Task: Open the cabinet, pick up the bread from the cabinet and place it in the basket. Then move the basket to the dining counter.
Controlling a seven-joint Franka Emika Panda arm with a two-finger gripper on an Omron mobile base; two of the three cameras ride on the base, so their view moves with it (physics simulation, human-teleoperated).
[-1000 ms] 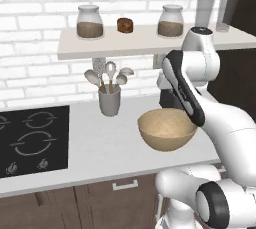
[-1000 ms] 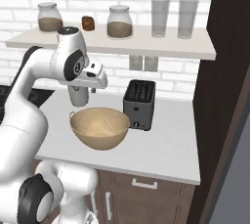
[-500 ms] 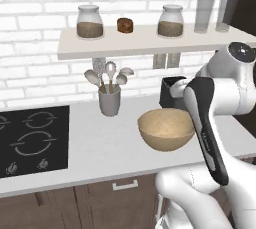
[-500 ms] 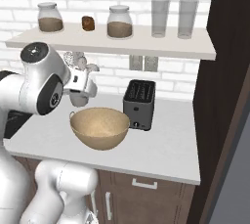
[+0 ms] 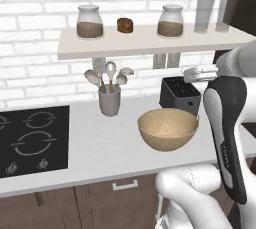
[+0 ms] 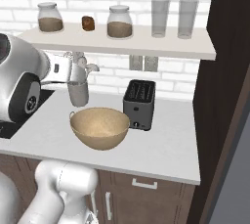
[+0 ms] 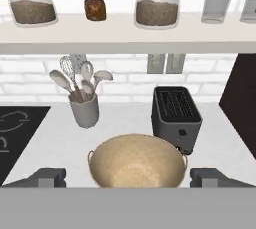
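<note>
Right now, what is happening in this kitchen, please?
The robot's gripper is open and holds nothing. It faces the tan basket on the white worktop, beside the toaster. The bread sits on the open shelf between two jars, so it is not in the basket yet.

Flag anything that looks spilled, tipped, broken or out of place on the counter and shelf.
Nothing stands out. The jars, bread and glasses stand upright on the shelf; the basket, toaster and utensil cup sit level on the counter, no spills.
</note>
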